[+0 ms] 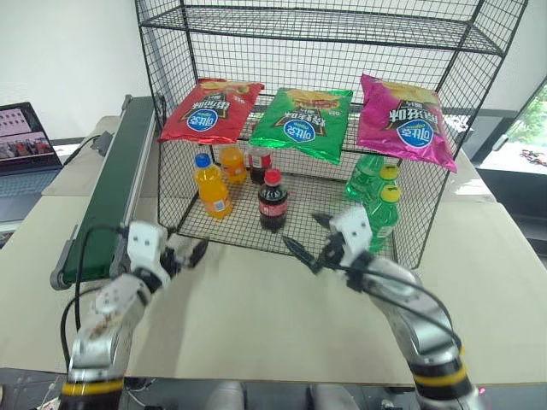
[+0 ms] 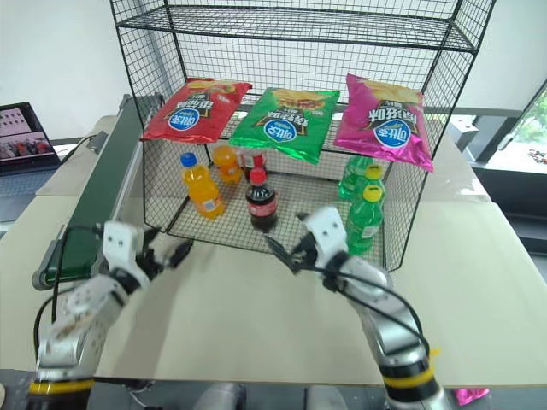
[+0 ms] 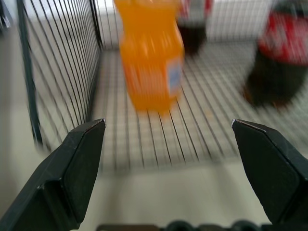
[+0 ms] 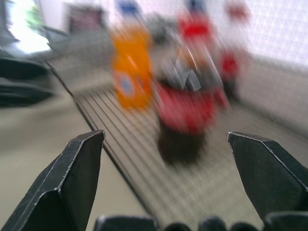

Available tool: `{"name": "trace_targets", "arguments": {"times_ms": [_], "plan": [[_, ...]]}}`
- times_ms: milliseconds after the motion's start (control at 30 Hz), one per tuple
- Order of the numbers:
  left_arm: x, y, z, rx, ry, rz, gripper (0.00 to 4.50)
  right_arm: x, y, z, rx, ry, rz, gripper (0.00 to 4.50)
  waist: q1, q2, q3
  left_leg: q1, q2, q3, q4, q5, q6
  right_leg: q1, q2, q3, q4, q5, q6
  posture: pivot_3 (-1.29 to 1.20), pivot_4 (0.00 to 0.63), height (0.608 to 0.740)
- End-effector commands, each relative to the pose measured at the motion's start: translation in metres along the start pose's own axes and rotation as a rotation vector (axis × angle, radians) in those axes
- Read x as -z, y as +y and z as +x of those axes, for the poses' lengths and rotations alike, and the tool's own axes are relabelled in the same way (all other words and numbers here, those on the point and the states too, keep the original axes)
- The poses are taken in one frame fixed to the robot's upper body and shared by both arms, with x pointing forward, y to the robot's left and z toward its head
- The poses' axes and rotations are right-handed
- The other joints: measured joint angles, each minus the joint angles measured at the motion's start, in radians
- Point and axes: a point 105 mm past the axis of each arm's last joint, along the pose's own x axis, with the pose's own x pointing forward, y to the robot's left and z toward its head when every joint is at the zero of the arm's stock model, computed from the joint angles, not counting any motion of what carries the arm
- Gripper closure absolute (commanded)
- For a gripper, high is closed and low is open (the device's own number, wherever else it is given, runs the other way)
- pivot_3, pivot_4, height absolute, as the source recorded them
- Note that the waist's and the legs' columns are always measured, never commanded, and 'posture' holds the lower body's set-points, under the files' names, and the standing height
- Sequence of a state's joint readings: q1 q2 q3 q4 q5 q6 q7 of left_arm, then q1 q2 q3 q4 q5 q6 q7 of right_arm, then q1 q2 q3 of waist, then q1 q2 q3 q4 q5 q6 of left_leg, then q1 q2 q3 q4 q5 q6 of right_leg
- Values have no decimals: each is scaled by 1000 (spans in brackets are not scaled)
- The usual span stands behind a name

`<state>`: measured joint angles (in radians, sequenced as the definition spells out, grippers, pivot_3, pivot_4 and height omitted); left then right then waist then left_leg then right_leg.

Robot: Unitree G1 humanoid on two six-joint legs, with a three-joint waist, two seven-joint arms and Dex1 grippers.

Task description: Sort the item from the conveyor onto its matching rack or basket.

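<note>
Orange soda bottle (image 1: 211, 185): upright on rack (image 1: 479, 85) bottom tier.
Left tool (image 1: 190, 254): fingers apart, empty.
Right tool (image 1: 309, 243): fingers apart, empty.

The rack (image 1: 171, 102) is showing as thin black wire mesh with a dull painted look. Three crisp bags (image 1: 299, 124) on its middle tier are gleaming like crinkled foil, catching highlights. The orange soda bottle (image 1: 211, 188) is looking like clear smooth plastic with a glossy paper-like label band and a plain blue plastic cap; the cola bottle (image 1: 273, 202) is shining the same way. The conveyor (image 1: 115, 184) is wearing a matt dark green belt between grey metal rails. The table (image 1: 256, 316) is lying matt and smooth, beige. The left gripper (image 3: 168, 168) is showing matt black, hard-edged plastic fingers (image 3: 79, 163).
</note>
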<state>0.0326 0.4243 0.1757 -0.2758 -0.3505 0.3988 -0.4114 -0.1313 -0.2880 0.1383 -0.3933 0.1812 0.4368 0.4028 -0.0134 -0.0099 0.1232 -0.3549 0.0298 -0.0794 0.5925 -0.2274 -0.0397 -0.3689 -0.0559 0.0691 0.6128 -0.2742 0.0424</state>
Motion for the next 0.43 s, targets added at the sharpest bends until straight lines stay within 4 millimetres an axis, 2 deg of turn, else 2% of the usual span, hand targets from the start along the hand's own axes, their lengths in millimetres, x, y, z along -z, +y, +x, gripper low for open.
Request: {"name": "trace_targets", "arguments": {"times_ms": [33, 100, 200, 433], "plan": [[-9, -14, 1, -7, -53, 52, 31, -11, -6, -11, 129, -78, -45, 0, 1, 0, 0, 1, 0, 0, 0, 0, -1, 0, 1, 0, 0, 0, 0, 0, 150, 738], [-1, -18, 5, -31, -49, 45, 31, 3, -9, -16, 197, -47, -23, 0, 0, 0, 0, 2, 1, 0, 1, 1, -1, 1, 1, 0, 0, -4, 7, 0, 150, 738], [6, -27, 12, -27, -50, 39, 31, 19, -8, -22, 260, -12, -10, 0, -2, 0, 0, 2, 1, 0, 1, 2, -1, 1, 2, 0, 0, -5, 7, 0, 150, 738], [9, -30, 23, 0, -63, 18, 31, 26, -8, -33, 322, 5, -2, 0, -3, 0, 0, 1, 0, 0, -1, 1, -1, 1, 1, 1, -1, -4, 6, 0, 150, 738]]}}
